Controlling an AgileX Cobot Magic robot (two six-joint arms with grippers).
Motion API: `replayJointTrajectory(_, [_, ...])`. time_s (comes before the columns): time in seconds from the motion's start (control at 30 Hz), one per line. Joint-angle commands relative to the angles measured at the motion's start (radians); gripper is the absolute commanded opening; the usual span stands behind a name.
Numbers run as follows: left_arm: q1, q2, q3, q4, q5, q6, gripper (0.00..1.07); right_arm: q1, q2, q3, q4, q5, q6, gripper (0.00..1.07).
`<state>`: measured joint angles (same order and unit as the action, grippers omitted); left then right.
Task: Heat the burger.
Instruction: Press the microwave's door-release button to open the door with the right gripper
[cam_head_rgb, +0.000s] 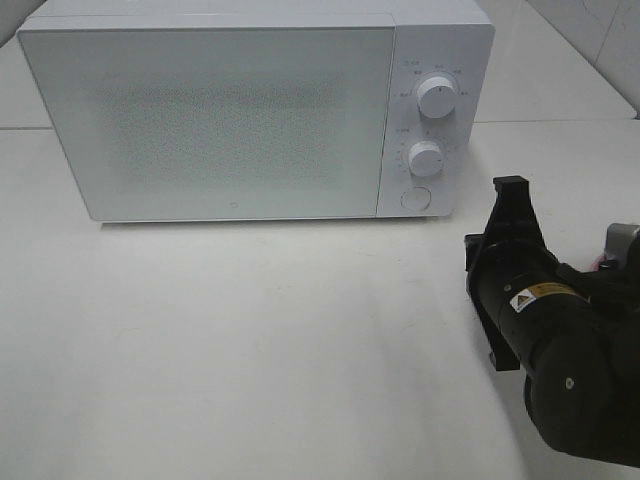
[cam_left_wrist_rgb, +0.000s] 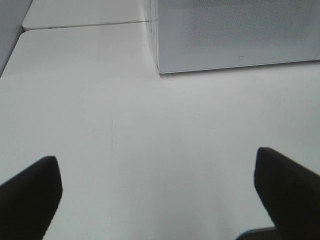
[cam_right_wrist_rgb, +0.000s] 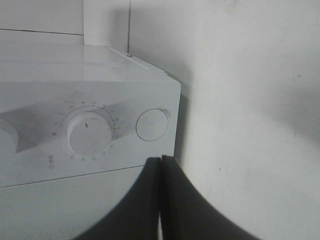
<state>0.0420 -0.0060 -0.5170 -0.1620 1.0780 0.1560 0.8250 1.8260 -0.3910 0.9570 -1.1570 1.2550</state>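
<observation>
Facing microwave button, right hand pinched closed.

Yellow warning label — right arm

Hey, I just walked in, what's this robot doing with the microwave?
A two-armed robot is working at a white microwave that stands on a white table. The microwave door is closed, and no burger shows in any view. The right gripper is shut and empty, aimed toward the round button beside the dials, apparently not touching it yet. The left gripper is open and empty above the table in front of the microwave.
</observation>
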Motion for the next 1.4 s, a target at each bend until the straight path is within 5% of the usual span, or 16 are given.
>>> replayJointTrajectory(0.03, [-0.006, -0.013, 0.003, 0.000, -0.009, -0.009, 0.98, 0.002, 0.025, -0.039, -0.007, 0.003, 0.005, 0.00])
replayJointTrajectory(0.5, [-0.006, -0.013, 0.003, 0.005, -0.009, -0.009, 0.98, -0.104, 0.153, -0.233, -0.086, 0.065, 0.054, 0.00])
replayJointTrajectory(1.4, [-0.006, -0.011, 0.003, 0.006, -0.009, -0.009, 0.98, -0.232, 0.297, -0.437, -0.183, 0.186, 0.058, 0.00])
